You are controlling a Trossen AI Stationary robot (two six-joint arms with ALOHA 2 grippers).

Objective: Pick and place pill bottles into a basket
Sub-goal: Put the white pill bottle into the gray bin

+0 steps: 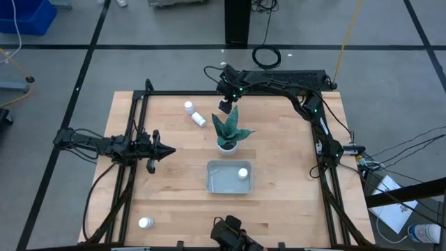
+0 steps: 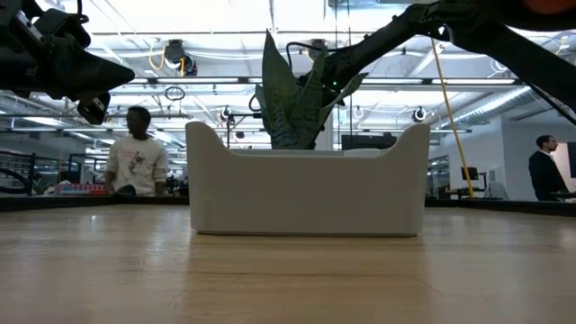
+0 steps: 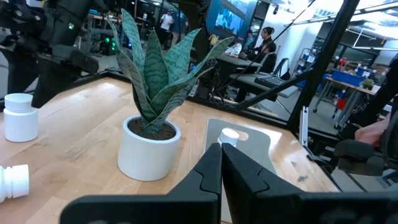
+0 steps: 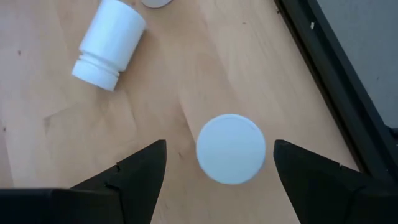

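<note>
While the right pincer [image 4: 217, 163] hangs wide open straight over an upright bottle [image 4: 231, 149] at the far side of the surface [image 1: 279, 202], fingers either side of the cap, likely lining up a top-down grab, a second bottle [image 4: 108, 44] lies tipped beside it. One bottle [image 1: 242, 173] already stands in the basket [image 1: 216, 178]; another [image 1: 145, 223] sits alone at the near left corner. Left pincer [image 1: 164, 149] waits closed and empty at the left, pointing toward the plant pot [image 1: 227, 145]. Only the right wrist view shows the cap centred between the fingers; from above the arm hides it. The low view shows the basket wall and plant leaves.
</note>
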